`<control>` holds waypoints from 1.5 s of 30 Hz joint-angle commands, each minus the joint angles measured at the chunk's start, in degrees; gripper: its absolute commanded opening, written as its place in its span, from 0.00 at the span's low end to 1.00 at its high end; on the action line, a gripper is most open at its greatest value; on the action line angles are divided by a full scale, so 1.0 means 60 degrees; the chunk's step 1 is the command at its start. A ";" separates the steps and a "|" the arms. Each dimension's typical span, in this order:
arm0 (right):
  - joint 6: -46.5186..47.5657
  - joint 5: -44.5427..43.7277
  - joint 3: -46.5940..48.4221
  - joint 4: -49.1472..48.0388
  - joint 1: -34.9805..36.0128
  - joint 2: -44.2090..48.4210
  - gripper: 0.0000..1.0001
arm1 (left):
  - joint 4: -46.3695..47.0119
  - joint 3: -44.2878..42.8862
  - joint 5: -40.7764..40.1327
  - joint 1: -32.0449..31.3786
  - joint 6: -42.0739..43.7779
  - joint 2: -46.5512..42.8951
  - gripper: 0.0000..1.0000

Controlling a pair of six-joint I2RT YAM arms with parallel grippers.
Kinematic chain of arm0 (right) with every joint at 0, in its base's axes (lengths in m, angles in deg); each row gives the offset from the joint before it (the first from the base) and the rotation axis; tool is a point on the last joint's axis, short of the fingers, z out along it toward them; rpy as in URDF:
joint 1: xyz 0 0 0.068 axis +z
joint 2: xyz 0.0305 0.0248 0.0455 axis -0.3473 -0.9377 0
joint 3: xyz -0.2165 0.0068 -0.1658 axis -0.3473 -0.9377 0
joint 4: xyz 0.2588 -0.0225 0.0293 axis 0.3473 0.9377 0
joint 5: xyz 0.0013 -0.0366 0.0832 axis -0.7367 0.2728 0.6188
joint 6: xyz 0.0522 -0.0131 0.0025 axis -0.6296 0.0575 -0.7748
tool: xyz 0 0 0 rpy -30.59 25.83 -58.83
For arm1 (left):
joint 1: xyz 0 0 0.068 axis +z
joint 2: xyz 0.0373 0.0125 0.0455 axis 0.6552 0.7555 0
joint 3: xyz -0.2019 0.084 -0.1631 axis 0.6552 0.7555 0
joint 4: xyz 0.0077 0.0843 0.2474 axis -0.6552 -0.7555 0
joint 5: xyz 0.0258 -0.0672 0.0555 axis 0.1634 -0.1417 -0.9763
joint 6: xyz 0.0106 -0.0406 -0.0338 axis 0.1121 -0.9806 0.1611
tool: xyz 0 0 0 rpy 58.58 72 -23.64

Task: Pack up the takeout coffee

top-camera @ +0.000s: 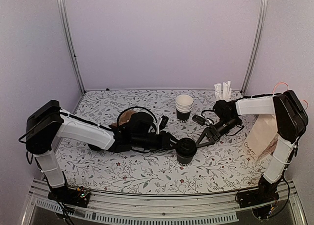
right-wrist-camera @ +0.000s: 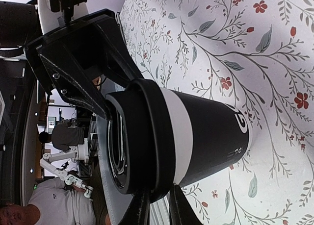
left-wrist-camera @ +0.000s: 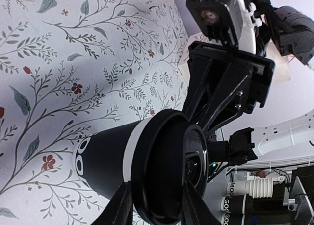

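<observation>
Behind the takeout coffee [top-camera: 186, 152], stacked cups [top-camera: 184, 106].

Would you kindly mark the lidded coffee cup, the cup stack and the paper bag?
lidded coffee cup [top-camera: 185, 146]: top view, black lid.
cup stack [top-camera: 183, 106]: top view, white side.
paper bag [top-camera: 261, 133]: top view, front face.

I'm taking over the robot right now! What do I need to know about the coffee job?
Left tool: fingers sit on either side of the lid rim; can't tell if it grips.
Right tool: pinching the lid rim from the opposite side.
Coffee cup: upright on the table, near the front middle, lid on.
Paper bag: standing at the table's right edge, apart from the cup.
Done: cup is lidded.
Left: the cup still has to go into the bag.
</observation>
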 commanded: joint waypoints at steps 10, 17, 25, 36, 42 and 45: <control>0.1146 -0.2713 0.0007 0.0218 0.1177 0.0943 0.28 | -0.2604 0.0341 -0.1759 -0.0121 0.1240 -0.0964 0.39; 0.1246 -0.2487 0.0010 0.0317 0.1178 0.1231 0.36 | -0.2961 -0.0461 -0.2319 -0.0121 0.1877 -0.1815 0.49; 0.1635 -0.2434 0.0287 0.0883 0.1177 0.1663 0.41 | -0.3305 -0.0418 -0.2372 -0.0226 0.1766 -0.2171 0.49; 0.1282 -0.3386 0.1720 0.1169 0.1177 0.1820 0.47 | -0.3605 0.0448 -0.3448 -0.1036 0.0047 -0.2305 0.65; 0.1119 -0.3138 0.2426 0.0753 0.1177 0.1287 0.58 | -0.2143 0.0748 -0.2936 -0.1101 -0.0152 -0.2100 0.64; 0.1306 -0.2642 0.2655 0.0861 0.1213 0.0870 0.61 | -0.2046 0.0733 -0.3056 -0.1102 -0.0112 -0.2000 0.64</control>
